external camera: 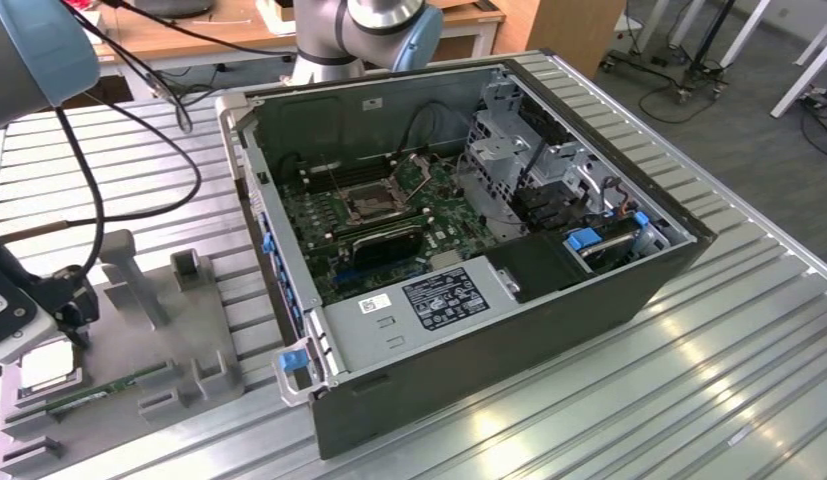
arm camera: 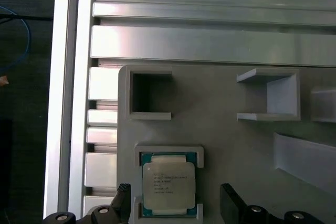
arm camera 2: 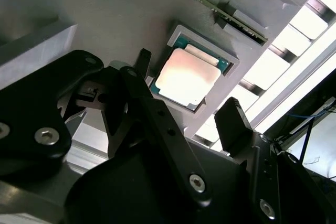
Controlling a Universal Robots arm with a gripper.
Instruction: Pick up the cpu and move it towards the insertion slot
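On the ribbed metal table point(external camera: 733, 330), your gripper point(arm camera: 175, 195) hung spread astride the cpu point(arm camera: 169, 182), wide enough to clear its edges; it sat in a grey tray point(external camera: 206, 325) recess, the insertion slot point(external camera: 373, 205) at two o'clock in the exterior view.

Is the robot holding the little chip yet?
No, the cpu lies in its recess in the grey tray, with the open gripper straddling it, fingers apart on either side.

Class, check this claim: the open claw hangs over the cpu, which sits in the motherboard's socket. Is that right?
No. The cpu sits in a recess of the grey tray, as the first wrist view shows; the open claw does hang over it.
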